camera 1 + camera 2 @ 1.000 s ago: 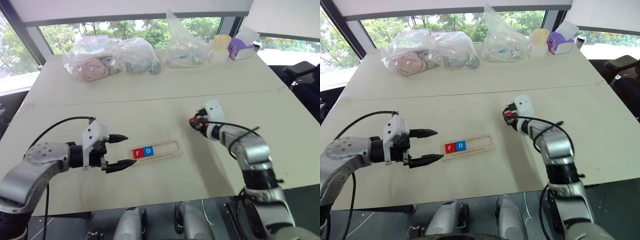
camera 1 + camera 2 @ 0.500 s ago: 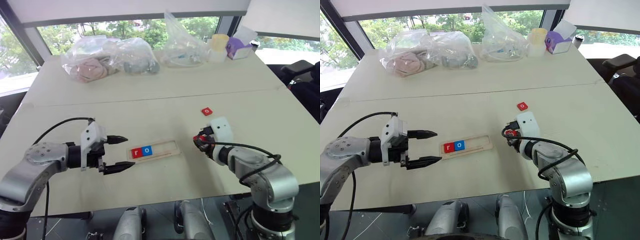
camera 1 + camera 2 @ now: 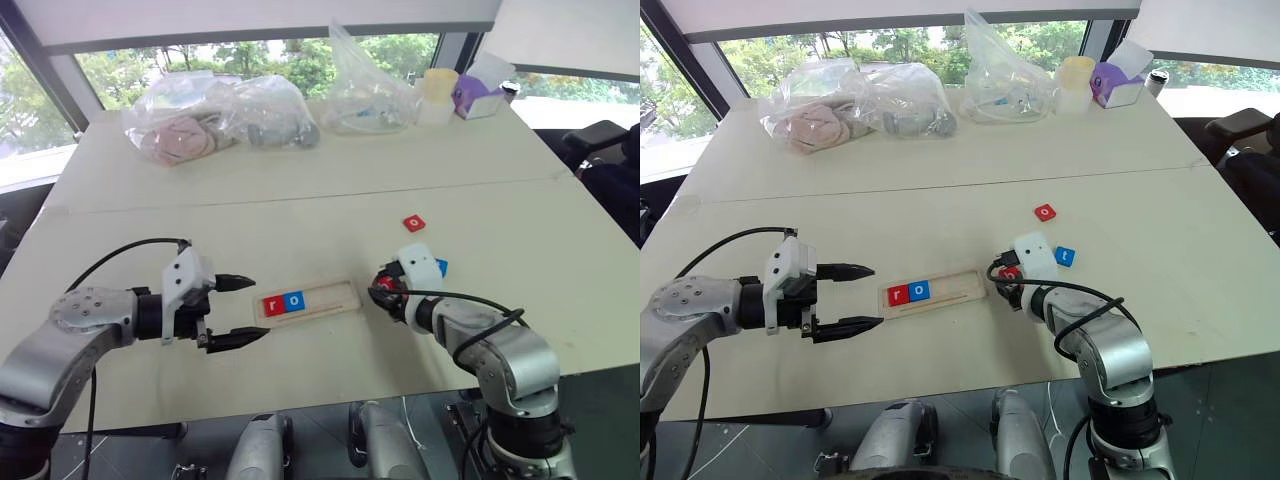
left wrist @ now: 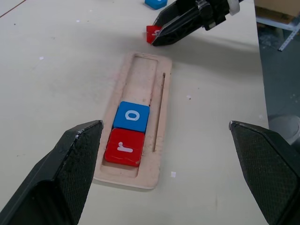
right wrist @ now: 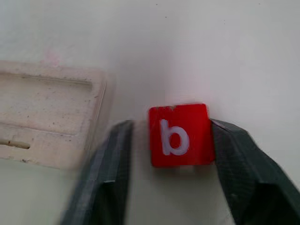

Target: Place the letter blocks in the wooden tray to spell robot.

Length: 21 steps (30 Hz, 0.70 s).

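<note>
In the head view, the right gripper (image 3: 1002,279), having carried the red b block (image 3: 1011,273) back, is now sitting at the wooden tray's (image 3: 970,291) three o'clock end. Its wrist view shows fingers (image 5: 243,164) loosening: the b block is lying on the counter (image 5: 234,47), undelivered. The left gripper (image 4: 164,154) is waiting spread.

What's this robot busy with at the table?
It is spelling "robot" with letter blocks in a wooden tray. A red r and a blue o already sit in the tray. The right gripper is by the tray's empty end with a red b between its parted fingers. A red o and a blue t wait on the table. The left gripper hovers open beside the tray.
</note>
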Each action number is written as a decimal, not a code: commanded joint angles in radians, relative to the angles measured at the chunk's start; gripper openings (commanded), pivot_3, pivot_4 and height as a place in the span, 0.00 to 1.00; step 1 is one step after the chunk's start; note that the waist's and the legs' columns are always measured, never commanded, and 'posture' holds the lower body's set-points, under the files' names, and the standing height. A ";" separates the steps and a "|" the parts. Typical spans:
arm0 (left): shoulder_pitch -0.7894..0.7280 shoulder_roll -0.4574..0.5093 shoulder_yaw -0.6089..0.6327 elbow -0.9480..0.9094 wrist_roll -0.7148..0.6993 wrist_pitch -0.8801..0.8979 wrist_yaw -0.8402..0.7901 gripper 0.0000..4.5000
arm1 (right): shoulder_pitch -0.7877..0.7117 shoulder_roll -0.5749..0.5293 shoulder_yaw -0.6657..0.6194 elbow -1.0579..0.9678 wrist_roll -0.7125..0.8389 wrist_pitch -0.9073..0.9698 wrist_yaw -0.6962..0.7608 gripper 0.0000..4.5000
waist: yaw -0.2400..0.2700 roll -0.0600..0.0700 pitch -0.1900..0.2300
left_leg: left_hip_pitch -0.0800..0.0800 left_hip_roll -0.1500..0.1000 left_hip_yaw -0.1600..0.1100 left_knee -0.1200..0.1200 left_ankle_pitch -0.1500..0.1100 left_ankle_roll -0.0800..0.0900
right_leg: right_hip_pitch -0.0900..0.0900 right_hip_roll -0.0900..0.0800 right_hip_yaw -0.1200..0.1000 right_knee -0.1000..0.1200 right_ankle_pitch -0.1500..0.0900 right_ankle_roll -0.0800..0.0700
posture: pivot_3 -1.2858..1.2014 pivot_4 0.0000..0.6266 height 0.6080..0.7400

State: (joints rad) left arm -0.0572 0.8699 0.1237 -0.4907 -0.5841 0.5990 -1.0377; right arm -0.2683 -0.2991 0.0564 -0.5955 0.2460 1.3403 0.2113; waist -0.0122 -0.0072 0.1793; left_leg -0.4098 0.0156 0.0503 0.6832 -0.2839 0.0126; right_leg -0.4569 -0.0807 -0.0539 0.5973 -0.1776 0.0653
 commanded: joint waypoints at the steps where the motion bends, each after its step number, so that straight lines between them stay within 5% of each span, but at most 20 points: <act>1: 0.002 0.009 0.023 -0.032 -0.007 -0.012 0.009 1.00 | -0.034 -0.120 0.016 -0.061 0.047 -0.021 0.103 0.99 | 0.001 0.000 0.000 | 0.000 0.000 0.000 0.000 0.000 0.000 | 0.000 0.000 0.000 0.000 0.000 0.001 | 0.52 0.24 1.00; 5: -0.001 0.010 0.021 -0.027 -0.007 -0.014 0.009 1.00 | -0.081 -0.339 0.013 -0.104 0.168 -0.141 0.369 0.99 | -0.001 0.000 0.001 | 0.000 0.000 0.000 0.000 0.000 0.000 | 0.000 -0.001 0.000 -0.001 -0.002 0.003 | 0.52 0.24 1.00; 10: -0.022 0.004 0.008 -0.011 0.004 -0.023 0.010 1.00 | -0.067 -0.573 0.051 0.069 0.133 -0.605 0.751 0.99 | 0.001 -0.002 0.002 | 0.000 0.000 -0.001 -0.001 0.000 0.000 | 0.000 0.001 -0.001 -0.001 -0.003 0.004 | 0.52 0.24 1.00; 16: -0.040 -0.002 0.006 -0.008 0.005 -0.021 0.016 1.00 | -0.202 -0.605 0.187 0.442 -0.005 -0.979 1.014 0.99 | -0.002 -0.004 0.003 | 0.002 0.000 0.001 0.001 0.000 0.000 | 0.003 0.001 0.000 -0.001 -0.002 0.004 | 0.52 0.24 1.00; 21: -0.029 0.003 0.021 -0.024 0.005 -0.020 0.026 1.00 | -0.330 -0.524 0.264 0.691 -0.095 -1.152 1.095 0.99 | 0.001 -0.004 0.004 | 0.002 -0.001 0.001 0.000 0.000 0.000 | 0.002 0.001 0.000 0.000 0.000 0.000 | 0.52 0.24 1.00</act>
State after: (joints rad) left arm -0.0875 0.8643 0.1258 -0.4845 -0.5767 0.5961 -1.0185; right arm -0.5728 -0.8328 0.3140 0.0589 0.1697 0.2443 1.2837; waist -0.0117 -0.0111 0.1832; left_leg -0.4083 0.0144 0.0513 0.6834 -0.2839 0.0128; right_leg -0.4553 -0.0793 -0.0539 0.5975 -0.1774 0.0650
